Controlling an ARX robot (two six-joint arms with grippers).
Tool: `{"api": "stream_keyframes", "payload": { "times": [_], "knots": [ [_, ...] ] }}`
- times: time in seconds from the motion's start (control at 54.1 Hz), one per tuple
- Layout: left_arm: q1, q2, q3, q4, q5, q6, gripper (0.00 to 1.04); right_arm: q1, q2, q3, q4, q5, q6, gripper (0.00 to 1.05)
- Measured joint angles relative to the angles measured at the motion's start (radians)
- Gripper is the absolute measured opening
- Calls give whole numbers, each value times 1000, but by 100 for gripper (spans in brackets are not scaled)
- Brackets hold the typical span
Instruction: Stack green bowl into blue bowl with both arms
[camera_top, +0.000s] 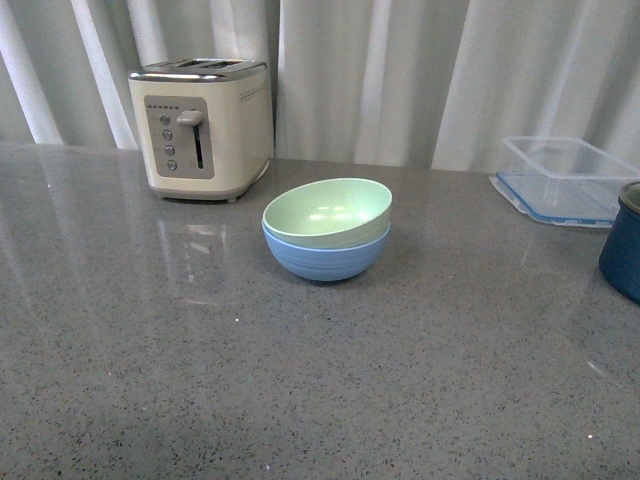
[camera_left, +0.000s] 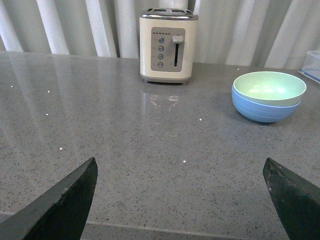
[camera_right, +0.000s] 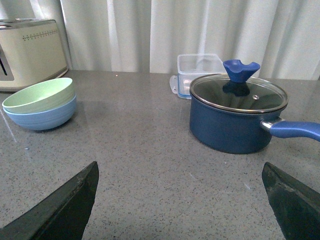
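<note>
Already nested: green bowl (camera_top: 327, 212) sits inside blue bowl (camera_top: 325, 255), centre of the front view, right of toaster (camera_top: 201, 128). My left gripper (camera_left: 180, 200) and right gripper (camera_right: 180, 200): both spread wide, empty, well apart from bowls. Best practice now: keep clear, avoid nudging the stack.

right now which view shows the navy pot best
The right wrist view: the navy pot shows whole, with glass lid, blue knob and handle. The front view catches only a sliver at its right edge. The left wrist view misses it.
</note>
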Motion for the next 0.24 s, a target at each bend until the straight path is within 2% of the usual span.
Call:
{"api": "stream_keyframes", "payload": {
  "times": [0.24],
  "knots": [
    [0, 0, 0, 0, 0, 0, 98, 0, 0, 0, 0, 0, 0, 95]
  ]
}}
